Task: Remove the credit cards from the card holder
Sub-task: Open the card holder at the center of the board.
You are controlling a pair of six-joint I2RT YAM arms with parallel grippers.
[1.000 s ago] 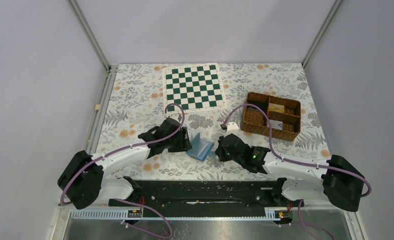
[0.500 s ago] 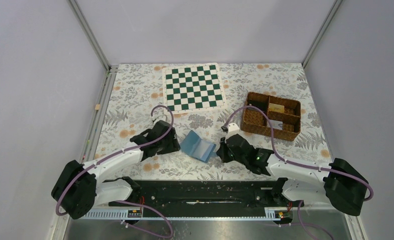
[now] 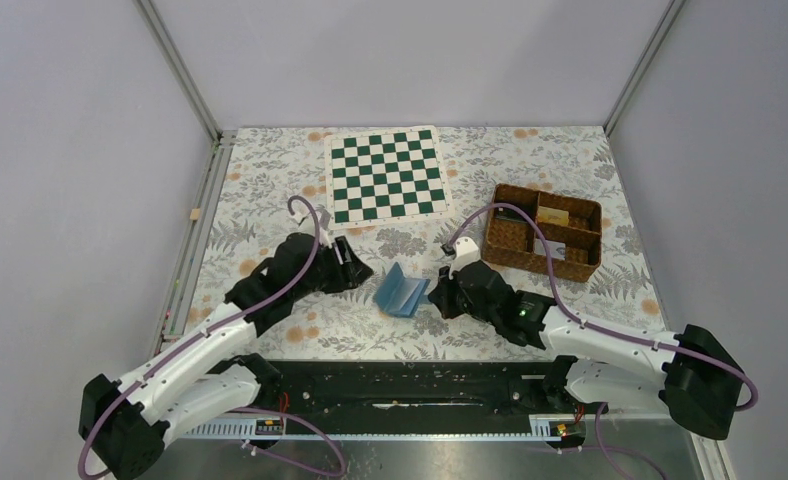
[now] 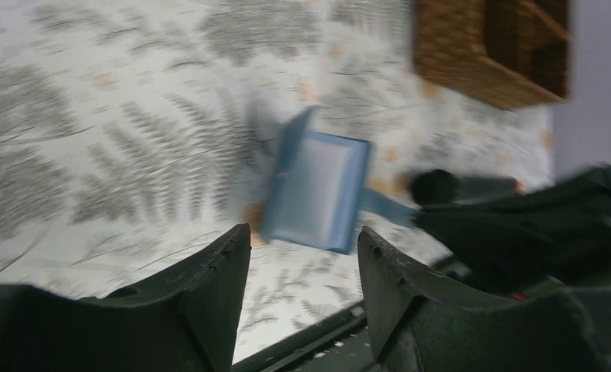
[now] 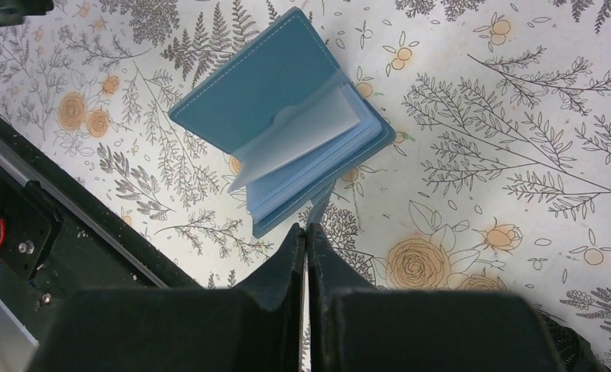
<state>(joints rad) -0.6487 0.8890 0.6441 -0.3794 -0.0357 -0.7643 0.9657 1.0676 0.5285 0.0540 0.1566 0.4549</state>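
soft even light, faint shadows, left wrist view motion-blurred, card holder [image 5: 271,85] crisp from right wrist

Lab robot cell is indicated: table [image 3: 270,190] is boxed in by plain grey panels [image 3: 410,60] and metal posts [image 3: 177,65]; robot arms [image 3: 200,345] are bolted at its near edge.

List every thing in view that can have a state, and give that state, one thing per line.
card holder, open, held up off the table, clear sleeves fanned up.
right gripper, shut on the card holder's near edge.
left gripper, open, empty, apart from the card holder.
wicker basket, upright, small items in its compartments.
chessboard, lying flat.
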